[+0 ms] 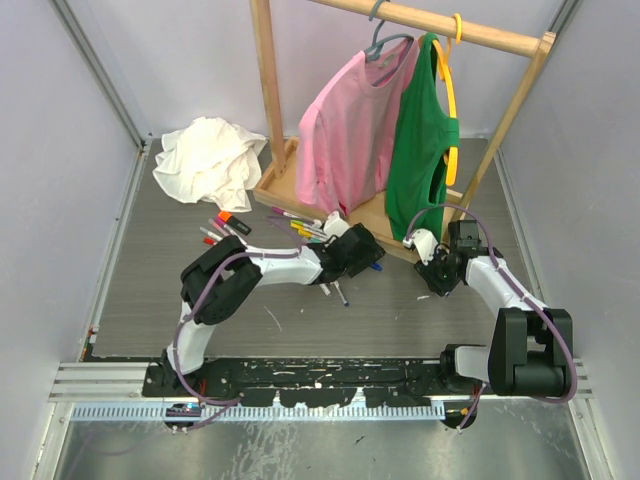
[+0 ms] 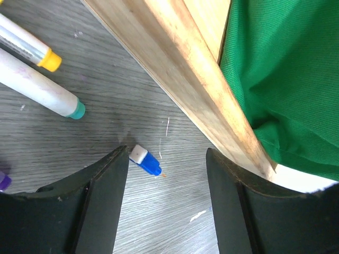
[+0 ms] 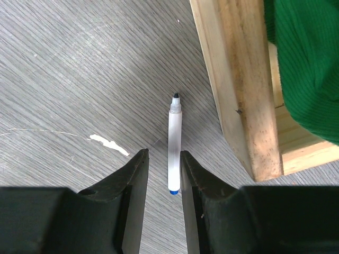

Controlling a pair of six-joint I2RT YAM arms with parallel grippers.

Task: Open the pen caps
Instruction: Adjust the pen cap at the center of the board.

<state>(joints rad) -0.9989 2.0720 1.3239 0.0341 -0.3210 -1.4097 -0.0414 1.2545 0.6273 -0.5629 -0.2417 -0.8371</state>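
- The left gripper (image 2: 165, 157) stands released, its jaws wide apart and low over the table (image 1: 140, 300), with nothing in its grasp.
- A blue cap (image 2: 146, 161) lies flat on the grey surface in that gap. It is just beside the finger at 9 o'clock and apart from the one at 3 o'clock, and its white mouth points to 10 o'clock.
- In the left wrist view the wooden base rail (image 2: 185, 90) runs from 11 to 4 o'clock as a hard edge near the 3 o'clock finger. The green top (image 2: 286, 69) lies beyond it.
- At 10 o'clock a yellow-ended pen (image 2: 29, 46) and a teal-ended pen (image 2: 39, 89) lie side by side, with bare table between them and the cap.
- The right gripper (image 3: 164, 154) has its jaws drawn narrow. The blue tail of an uncapped pen (image 3: 175, 143) sits between them, against the 3 o'clock finger; whether they pinch it I cannot tell.
- That pen's dark tip points to 12 o'clock. The wooden base rail ends near at 3 o'clock, and open table spreads from 9 to 12 o'clock.
- From above, more pens (image 1: 222, 228) lie at 9 o'clock of the left gripper, with a white cloth (image 1: 208, 160) beyond them. The widest bare surface lies toward 7 o'clock, before the arm bases.
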